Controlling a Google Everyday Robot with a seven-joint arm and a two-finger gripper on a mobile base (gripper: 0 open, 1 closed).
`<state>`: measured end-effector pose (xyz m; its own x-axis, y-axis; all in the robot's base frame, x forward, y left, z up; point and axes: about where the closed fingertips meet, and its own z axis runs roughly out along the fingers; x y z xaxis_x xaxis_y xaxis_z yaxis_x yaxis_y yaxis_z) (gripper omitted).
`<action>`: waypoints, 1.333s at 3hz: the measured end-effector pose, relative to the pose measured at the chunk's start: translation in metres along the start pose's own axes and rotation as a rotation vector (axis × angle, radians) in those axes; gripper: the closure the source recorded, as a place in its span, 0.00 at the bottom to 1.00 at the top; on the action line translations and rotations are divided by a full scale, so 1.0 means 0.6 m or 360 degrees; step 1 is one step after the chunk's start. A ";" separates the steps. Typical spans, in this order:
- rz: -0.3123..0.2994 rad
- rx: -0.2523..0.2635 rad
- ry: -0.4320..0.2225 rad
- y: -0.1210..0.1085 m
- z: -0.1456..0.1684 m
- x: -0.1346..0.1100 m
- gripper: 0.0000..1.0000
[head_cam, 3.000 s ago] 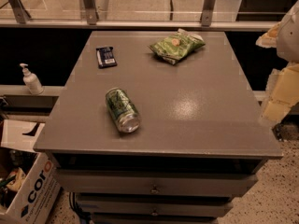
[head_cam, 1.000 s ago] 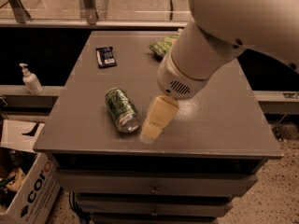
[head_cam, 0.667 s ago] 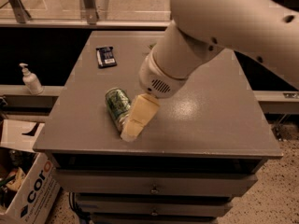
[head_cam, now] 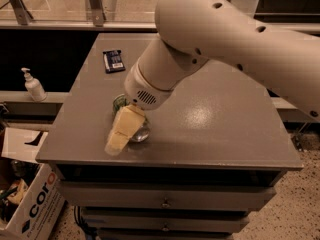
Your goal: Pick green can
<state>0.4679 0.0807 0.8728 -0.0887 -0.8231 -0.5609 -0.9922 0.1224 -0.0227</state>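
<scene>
The grey surface (head_cam: 225, 129) tops a cabinet of drawers. Near its front edge the gripper (head_cam: 120, 134) covers most of the green can (head_cam: 119, 103) lying there; whether it is spread or pinching cannot be told. A dark packet (head_cam: 113, 60) lies farther back.
</scene>
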 end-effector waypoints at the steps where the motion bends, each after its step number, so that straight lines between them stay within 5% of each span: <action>1: -0.0030 -0.0049 -0.0046 0.005 0.028 -0.022 0.00; 4: -0.0005 0.0016 -0.0060 -0.017 0.017 -0.011 0.00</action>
<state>0.4792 0.0904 0.8682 -0.0820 -0.8020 -0.5917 -0.9915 0.1256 -0.0328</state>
